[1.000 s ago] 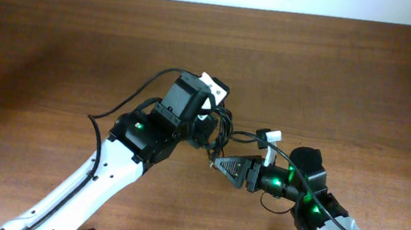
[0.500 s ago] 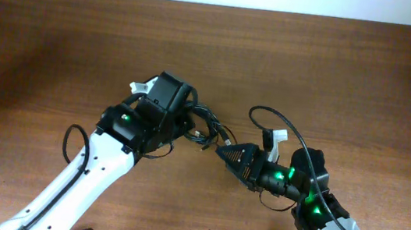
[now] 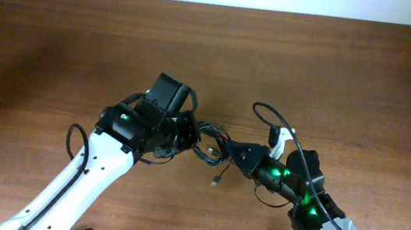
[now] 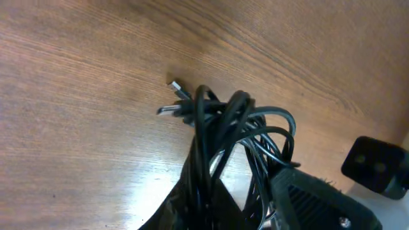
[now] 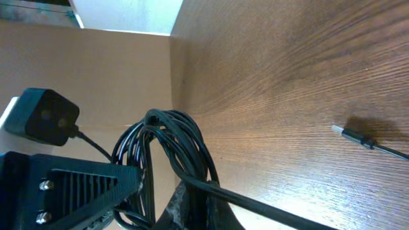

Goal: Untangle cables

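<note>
The cables [image 3: 209, 142] are a knotted bundle of thin black cords, hanging between my two grippers well above the wooden table [image 3: 328, 75]. My left gripper [image 3: 190, 134] is shut on the bundle's left side. In the left wrist view its jaws [image 4: 206, 195] pinch several strands, with loops [image 4: 246, 124] and two plug ends [image 4: 171, 110] fanning out beyond them. My right gripper [image 3: 231, 152] is shut on the right side, and in its wrist view [image 5: 214, 203] strands run between the fingers. One loose cord trails down to a plug [image 3: 215, 182] lying on the table [image 5: 350, 134].
The two grippers face each other closely. The right gripper's body [image 4: 326, 201] fills the lower right of the left wrist view, and the left gripper's body [image 5: 67, 185] fills the lower left of the right wrist view. The right arm's own thicker cable [image 3: 268, 115] arcs above it.
The right gripper has shut on the bundle, having been open before. The left arm swung back and down with the cables. A plug end now lies on the table below the bundle.
</note>
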`<control>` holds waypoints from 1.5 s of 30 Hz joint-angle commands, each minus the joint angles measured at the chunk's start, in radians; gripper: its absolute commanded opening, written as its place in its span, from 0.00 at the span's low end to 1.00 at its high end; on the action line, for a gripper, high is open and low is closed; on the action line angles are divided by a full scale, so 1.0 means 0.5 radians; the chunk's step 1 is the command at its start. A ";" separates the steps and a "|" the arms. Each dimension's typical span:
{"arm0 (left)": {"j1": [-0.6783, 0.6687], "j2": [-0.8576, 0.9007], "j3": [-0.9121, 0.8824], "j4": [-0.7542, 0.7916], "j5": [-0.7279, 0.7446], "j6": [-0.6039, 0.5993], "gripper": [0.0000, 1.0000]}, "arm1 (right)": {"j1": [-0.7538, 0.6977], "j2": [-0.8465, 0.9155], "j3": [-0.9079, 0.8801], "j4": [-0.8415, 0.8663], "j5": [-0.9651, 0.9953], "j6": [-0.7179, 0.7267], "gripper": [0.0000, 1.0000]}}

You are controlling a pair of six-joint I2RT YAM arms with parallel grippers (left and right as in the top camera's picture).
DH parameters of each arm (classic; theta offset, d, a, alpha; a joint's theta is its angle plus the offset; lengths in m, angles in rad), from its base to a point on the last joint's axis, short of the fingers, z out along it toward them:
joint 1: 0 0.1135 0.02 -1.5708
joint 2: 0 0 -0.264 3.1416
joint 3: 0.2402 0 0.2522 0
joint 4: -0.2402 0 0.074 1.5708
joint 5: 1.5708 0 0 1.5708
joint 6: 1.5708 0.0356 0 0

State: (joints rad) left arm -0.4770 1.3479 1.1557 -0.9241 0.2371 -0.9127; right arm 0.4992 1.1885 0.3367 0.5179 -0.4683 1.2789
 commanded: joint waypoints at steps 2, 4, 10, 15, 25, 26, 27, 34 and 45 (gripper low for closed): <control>-0.002 -0.043 0.020 0.004 -0.467 0.200 0.94 | 0.013 0.008 0.005 -0.034 -0.022 0.083 0.04; -0.003 -0.043 0.020 0.004 -0.574 0.200 0.99 | 0.009 0.008 0.005 -0.127 -0.044 0.327 0.04; -0.004 -0.043 -0.233 -0.101 0.020 -0.059 0.95 | 0.009 0.008 0.005 -0.185 -0.134 0.827 0.04; 0.001 -0.043 -0.559 0.318 0.575 -0.649 0.88 | 0.009 0.008 0.005 -0.192 -0.150 0.829 0.04; 0.050 -0.043 -0.842 0.801 -0.048 -0.885 0.00 | 0.009 0.008 0.005 -0.488 -0.214 0.756 0.04; 0.114 -0.043 -0.840 0.803 0.008 -0.793 0.00 | 0.009 0.008 0.005 -0.610 -0.216 0.515 0.04; 0.200 -0.043 -0.840 0.819 0.073 -0.731 0.00 | 0.009 0.008 0.004 -0.678 -0.213 0.347 0.04; 0.597 -0.043 -0.840 1.363 1.224 0.127 0.00 | 0.009 0.006 0.005 -1.135 0.063 -0.225 0.04; 0.536 -0.043 -0.840 1.653 1.262 2.213 0.00 | 0.009 -0.442 0.072 -0.803 -0.378 -0.822 0.44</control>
State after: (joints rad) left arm -0.1871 1.3388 0.7162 -0.1070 0.7044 0.0051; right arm 0.5076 0.9741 0.3714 0.0589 -0.5961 0.8871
